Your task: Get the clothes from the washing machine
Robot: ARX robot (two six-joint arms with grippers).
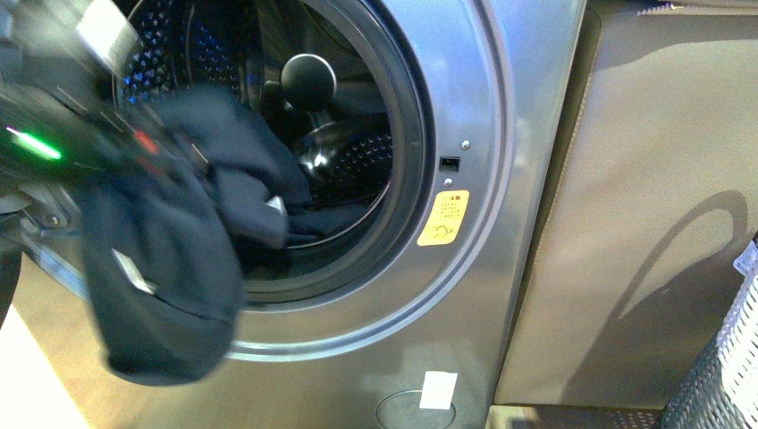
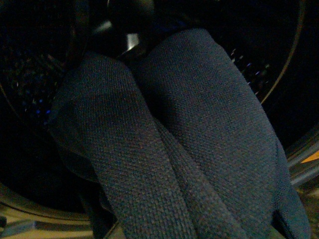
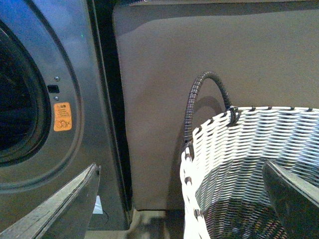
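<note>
The grey washing machine (image 1: pixel 501 134) fills the front view with its round porthole open. The dark navy clothes (image 1: pixel 170 268) trail from the perforated drum (image 1: pixel 357 161) over the lower rim and hang down at the left. A small white tag shows on them. My left gripper (image 1: pixel 174 147), blurred, is shut on the clothes at the mouth's left side. In the left wrist view the knitted fabric (image 2: pixel 199 124) covers the fingers. My right gripper (image 3: pixel 174 209) stands open with nothing between its fingers, over the rim of a white woven basket (image 3: pixel 259 139).
A beige-brown panel stands directly right of the machine. The basket (image 1: pixel 728 375) sits at the lower right, with a dark looped handle (image 3: pixel 199 94). A yellow sticker (image 1: pixel 443 217) marks the machine's front.
</note>
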